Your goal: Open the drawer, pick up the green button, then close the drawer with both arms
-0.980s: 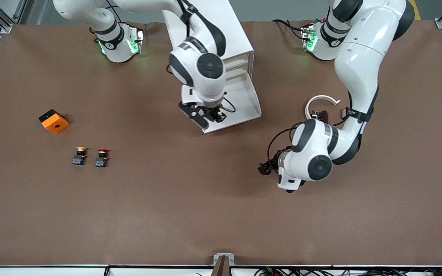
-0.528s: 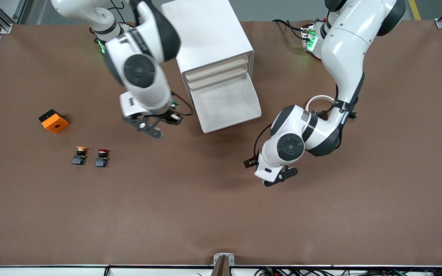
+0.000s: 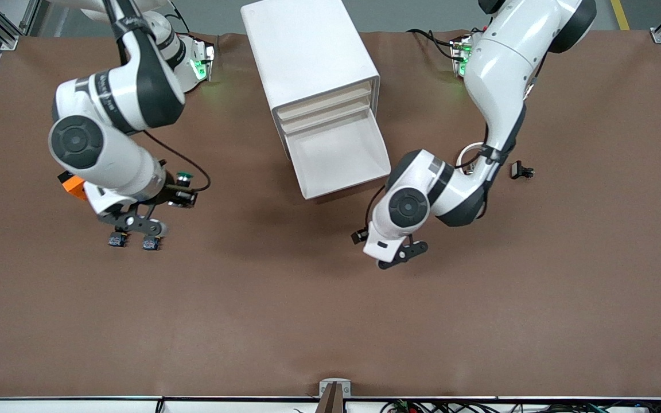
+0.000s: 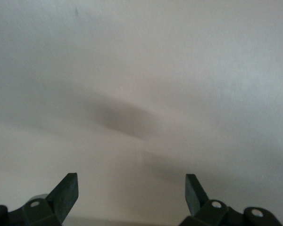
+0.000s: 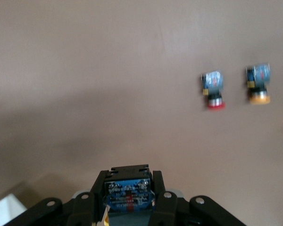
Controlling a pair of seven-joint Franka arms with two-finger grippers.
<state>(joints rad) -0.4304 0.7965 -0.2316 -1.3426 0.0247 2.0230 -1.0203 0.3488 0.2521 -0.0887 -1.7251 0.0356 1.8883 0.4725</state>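
The right gripper (image 5: 129, 200) had its fingers clamped on the button (image 5: 128, 190); the wrist view showed the blue base seated between the finger pads, and the front view showed the green cap (image 3: 183, 175) just beside the wrist. The gripper hung over the desk (image 3: 284, 321) at the right arm's end. Off to one side of the fingers lay the red-capped button (image 5: 214, 89) and the orange-capped button (image 5: 259, 85), side by side on the desk and not touching each other. An orange block (image 3: 73, 186) sat near them, partly hidden by the arm.

The left gripper (image 4: 131, 195) had its fingers spread apart with nothing between them. The wrist view showed only a blank pale surface ahead of the fingertips; what that surface was could not be told. In the front view this gripper (image 3: 405, 254) stood near the front corner of the drawer (image 3: 339, 158), apart from it.

The drawer was pulled out of the cabinet (image 3: 307, 54), and its white tray appeared empty. The three other drawer fronts (image 3: 326, 106) sat flush.

Status, as a judgement:
1. Opening the drawer: complete.
2. Taking the button: complete, the item being out of the tray and in the right gripper.
3. Placing the button on the desk: apparently pending, probably beside the other two.
4. Closing the drawer: pending. The left gripper looked best placed to push the front.

A small black part (image 3: 521, 170) lay on the desk at the left arm's end, uninvolved.
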